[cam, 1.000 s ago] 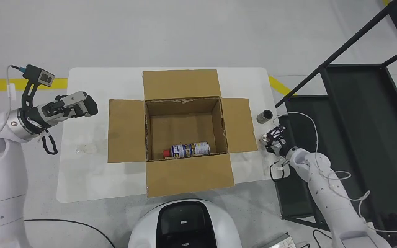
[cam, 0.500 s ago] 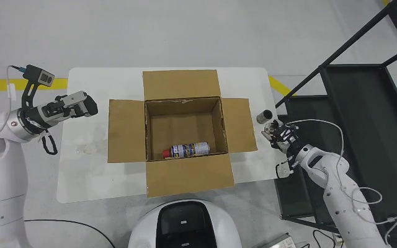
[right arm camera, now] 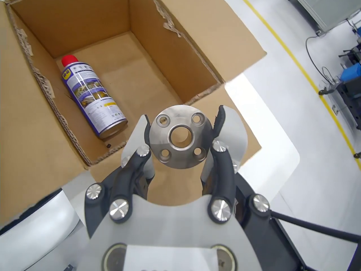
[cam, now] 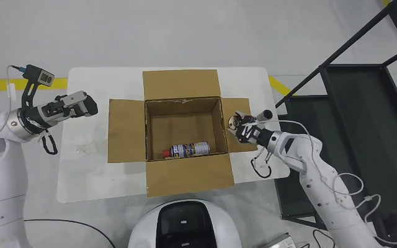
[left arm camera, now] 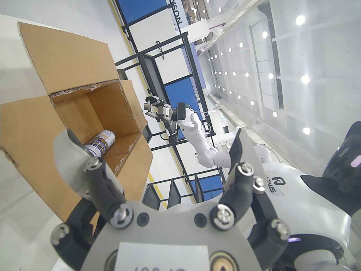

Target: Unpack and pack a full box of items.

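Top view: I saw the open cardboard box [cam: 127, 130] at the middle of the white tabletop [cam: 93, 173], its four flaps spread flat. A spray can [cam: 189, 149] lay on its side on the box floor, against the wall nearest the robot. The right arm's jaws hung over the right-hand flap, clenched on a round metal disc [cam: 236, 122]. A small dark cylinder [cam: 265, 115] stood on the tabletop just beyond that flap. The left arm's jaws hovered over the tabletop's left part, apart from the box.

Left wrist view: I found the left arm's jaws released, spread wide with nothing between them. Beyond them stood the box [left arm camera: 62, 54] with the can [left arm camera: 101, 142] inside, and farther off the disc [left arm camera: 147, 105] in the other arm's grip above the far flap.

Right wrist view: The right arm's jaws gripped the disc [right arm camera: 180, 136] by its rim; it had a centre hole and four smaller holes. Below lay the box [right arm camera: 93, 15], with the can [right arm camera: 93, 97] along one wall.
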### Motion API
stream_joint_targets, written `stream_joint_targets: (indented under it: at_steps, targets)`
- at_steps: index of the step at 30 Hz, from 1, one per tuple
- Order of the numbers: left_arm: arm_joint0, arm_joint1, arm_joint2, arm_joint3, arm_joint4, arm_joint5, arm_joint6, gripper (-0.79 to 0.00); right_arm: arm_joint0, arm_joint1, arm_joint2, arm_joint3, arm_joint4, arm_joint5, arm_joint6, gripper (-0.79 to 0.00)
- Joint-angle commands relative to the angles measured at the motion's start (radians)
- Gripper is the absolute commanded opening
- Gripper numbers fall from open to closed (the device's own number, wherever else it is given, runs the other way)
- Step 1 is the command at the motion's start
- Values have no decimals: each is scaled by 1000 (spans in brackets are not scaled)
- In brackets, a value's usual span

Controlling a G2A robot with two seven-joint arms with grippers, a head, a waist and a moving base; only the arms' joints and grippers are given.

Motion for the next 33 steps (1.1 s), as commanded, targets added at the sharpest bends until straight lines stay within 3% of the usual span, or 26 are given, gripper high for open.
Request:
stream_joint_targets:
  at_steps: [1, 20, 26, 33]
  targets:
    - [0, 0, 0, 0, 0, 0, 0, 0, 21, -3, -23, 8, 3, 0, 15, -785]
    - [0, 0, 0, 0, 0, 0, 0, 0, 41, -5, -45, -2, -12, -6, 34, -785]
    - [0, 0, 0, 0, 0, 0, 0, 0, 234, -28, -206, 30, -7, -104, 144, -785]
    - [0, 0, 0, 0, 0, 0, 0, 0, 502, -91, -452, 222, 34, -167, 249, -785]
